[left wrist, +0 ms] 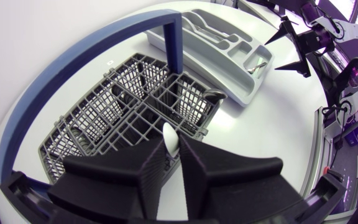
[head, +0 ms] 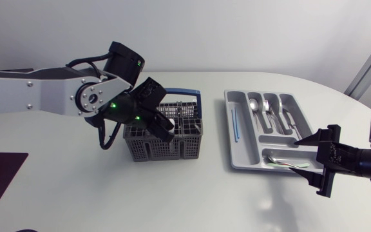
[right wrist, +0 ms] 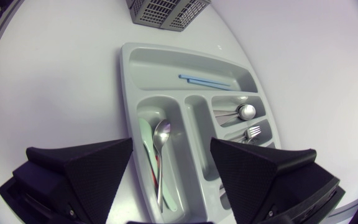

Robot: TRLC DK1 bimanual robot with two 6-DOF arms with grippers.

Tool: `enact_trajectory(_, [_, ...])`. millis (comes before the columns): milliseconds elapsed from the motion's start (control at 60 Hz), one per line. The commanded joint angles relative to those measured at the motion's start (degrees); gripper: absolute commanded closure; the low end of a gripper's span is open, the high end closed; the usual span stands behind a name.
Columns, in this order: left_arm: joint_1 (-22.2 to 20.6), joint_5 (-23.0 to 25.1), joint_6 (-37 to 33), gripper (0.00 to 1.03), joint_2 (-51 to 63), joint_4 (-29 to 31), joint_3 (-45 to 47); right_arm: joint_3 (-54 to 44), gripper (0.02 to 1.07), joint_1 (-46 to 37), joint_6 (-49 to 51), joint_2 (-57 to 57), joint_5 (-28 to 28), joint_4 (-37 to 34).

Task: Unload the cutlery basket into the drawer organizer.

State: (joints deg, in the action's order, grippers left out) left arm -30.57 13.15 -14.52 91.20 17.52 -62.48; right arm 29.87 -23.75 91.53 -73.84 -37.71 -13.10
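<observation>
1. Left gripper [left wrist: 173, 148] down in the cutlery basket [left wrist: 104, 106]; fingers nearly together, clamped from both sides on a white utensil [left wrist: 170, 138] standing upright between them.
2. Basket's grid cells ahead of and beneath that gripper; blue handle [left wrist: 73, 68] arching over ahead of it.
3. Right gripper [right wrist: 171, 147] spread wide, holding nothing; poised just above the near end of the drawer organizer [right wrist: 129, 81].
4. Beneath the gap between its fingers: a spoon [right wrist: 161, 134] lying in the crosswise compartment.
5. Further ahead of the right gripper: a second spoon [right wrist: 246, 112] and a fork [right wrist: 253, 132] in the lengthwise slots; two thin blue sticks [right wrist: 204, 80] in the farthest slot.
6. Basket well ahead of the right gripper, past the organizer; both on the white table [head: 76, 193].
</observation>
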Motion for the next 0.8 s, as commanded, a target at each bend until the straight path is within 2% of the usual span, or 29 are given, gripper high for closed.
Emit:
enact_trajectory(0, [-0.1, -0.1, 1.4, 0.90, -1.9, -1.0, 2.4, -1.7, 0.17, -0.4, -0.3, 0.9, -0.6, -1.2])
enact_trajectory(183, [0.7, 0.5, 3.0, 0.90, -4.0, -2.3, 3.9, -1.7, 0.17, -0.5, -0.3, 1.0, -0.7, -1.2])
enact_trajectory(417, [3.1, 6.5, 4.8, 0.91, -6.5, -2.7, 4.6, -1.7, 0.17, -0.3, -0.7, 1.9, -0.7, -1.4])
enact_trajectory(517, [3.1, 7.4, 5.0, 0.91, -7.6, -2.7, 4.7, -1.6, 0.17, -0.3, -0.8, 2.2, -0.6, -1.4])
enact_trajectory(633, [2.8, 7.8, 4.1, 0.91, -8.0, -2.9, 4.7, -1.5, 0.17, -0.3, -0.8, 2.3, -0.6, -1.8])
enact_trajectory(700, [2.8, 7.8, 0.5, 0.91, -7.6, -2.3, 4.1, -1.6, 0.17, -0.4, -0.9, 2.3, -0.7, -1.8])
enact_trajectory(733, [2.7, 7.8, -0.9, 0.88, -7.6, -2.1, 3.9, -1.7, 0.17, -0.4, -0.8, 2.2, -0.6, -1.8])
enact_trajectory(783, [2.5, 7.8, -3.6, 0.76, -7.4, -0.1, 2.8, -1.9, 0.17, -0.4, -0.6, 2.2, -0.6, -1.8])
